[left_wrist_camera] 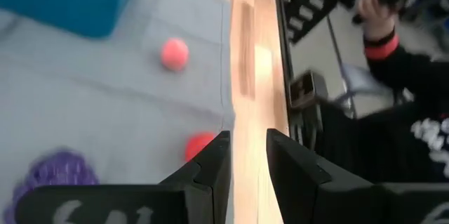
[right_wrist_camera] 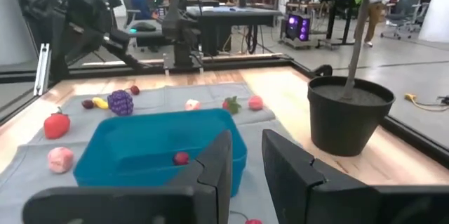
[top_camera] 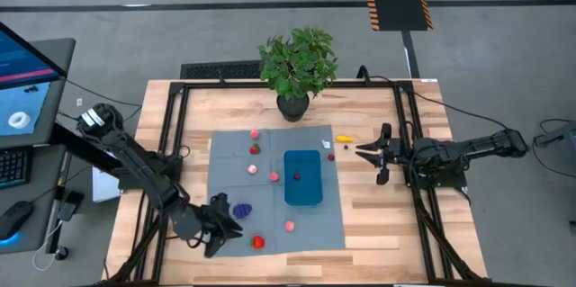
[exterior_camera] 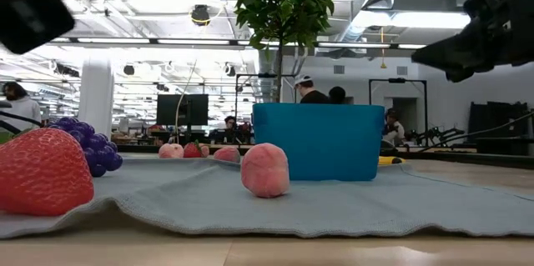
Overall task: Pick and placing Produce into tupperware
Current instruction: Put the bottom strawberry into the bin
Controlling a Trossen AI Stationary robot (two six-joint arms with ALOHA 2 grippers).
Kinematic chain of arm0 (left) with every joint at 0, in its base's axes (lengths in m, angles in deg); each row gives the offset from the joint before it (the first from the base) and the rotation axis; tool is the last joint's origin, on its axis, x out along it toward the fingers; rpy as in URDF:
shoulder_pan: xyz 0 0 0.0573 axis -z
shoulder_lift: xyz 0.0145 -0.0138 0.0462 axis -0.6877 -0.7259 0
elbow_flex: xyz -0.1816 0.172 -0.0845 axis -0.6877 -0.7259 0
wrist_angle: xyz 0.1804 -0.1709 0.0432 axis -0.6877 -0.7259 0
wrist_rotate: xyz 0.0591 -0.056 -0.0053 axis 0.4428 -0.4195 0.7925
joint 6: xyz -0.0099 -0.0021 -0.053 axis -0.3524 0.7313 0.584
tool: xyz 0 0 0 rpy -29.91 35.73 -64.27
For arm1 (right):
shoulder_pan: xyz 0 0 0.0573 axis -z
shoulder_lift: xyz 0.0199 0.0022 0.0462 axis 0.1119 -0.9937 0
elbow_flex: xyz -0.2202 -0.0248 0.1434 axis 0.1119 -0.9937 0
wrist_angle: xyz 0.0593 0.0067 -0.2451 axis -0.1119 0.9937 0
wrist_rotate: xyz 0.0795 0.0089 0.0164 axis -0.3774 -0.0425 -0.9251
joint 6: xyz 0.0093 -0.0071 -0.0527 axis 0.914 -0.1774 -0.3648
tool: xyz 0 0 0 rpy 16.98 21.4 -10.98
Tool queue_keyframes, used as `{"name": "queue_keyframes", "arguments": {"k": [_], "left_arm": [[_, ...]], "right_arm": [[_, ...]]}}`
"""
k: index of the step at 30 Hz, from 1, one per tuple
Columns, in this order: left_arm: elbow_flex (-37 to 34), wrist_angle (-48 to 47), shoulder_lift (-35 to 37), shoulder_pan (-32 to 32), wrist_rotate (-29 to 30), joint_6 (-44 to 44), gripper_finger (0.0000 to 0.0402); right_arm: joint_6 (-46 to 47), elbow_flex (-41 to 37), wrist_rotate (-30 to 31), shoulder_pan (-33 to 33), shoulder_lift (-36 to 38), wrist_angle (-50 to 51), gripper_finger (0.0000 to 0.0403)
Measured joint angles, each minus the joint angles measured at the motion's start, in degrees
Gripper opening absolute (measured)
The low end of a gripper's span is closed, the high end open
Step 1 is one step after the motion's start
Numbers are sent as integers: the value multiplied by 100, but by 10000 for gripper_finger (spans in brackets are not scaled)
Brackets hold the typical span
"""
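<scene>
Near the front-left corner of the grey mat (top_camera: 274, 188), the left gripper (top_camera: 219, 226) is held well above the table with its fingers (left_wrist_camera: 210, 175) narrowly parted and nothing seen between them. Just beside it lie the purple grape cluster (top_camera: 241, 209) and the red strawberry (top_camera: 258, 242) — both on the mat, neither touched. Further off stands the blue tupperware (top_camera: 303, 177), in which one small dark-red piece (top_camera: 296, 176) is seen; pink and red produce pieces are scattered around it. The right gripper (top_camera: 366, 151) is held beyond the mat's right edge, likewise slightly parted and empty — the yellow piece (top_camera: 344, 139) lies near it, the potted plant (top_camera: 297, 64) further away.
</scene>
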Motion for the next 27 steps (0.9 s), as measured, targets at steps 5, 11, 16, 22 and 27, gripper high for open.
{"name": "queue_keyframes", "arguments": {"k": [5,11,16,22,27], "left_arm": [[260,-275,-676,70,-326,299,82],[1072,-739,-1623,30,-542,214,82],[1691,-903,-2152,25,-758,162,82],[2051,-1592,-2480,32,-923,254,82],[2052,-1688,-2481,24,-613,263,82]], "right_arm": [[189,0,0,0,0,48,103],[192,0,0,0,0,48,103],[201,0,0,0,0,53,103],[201,0,0,0,0,34,103],[201,0,-4,0,0,23,103]]}}
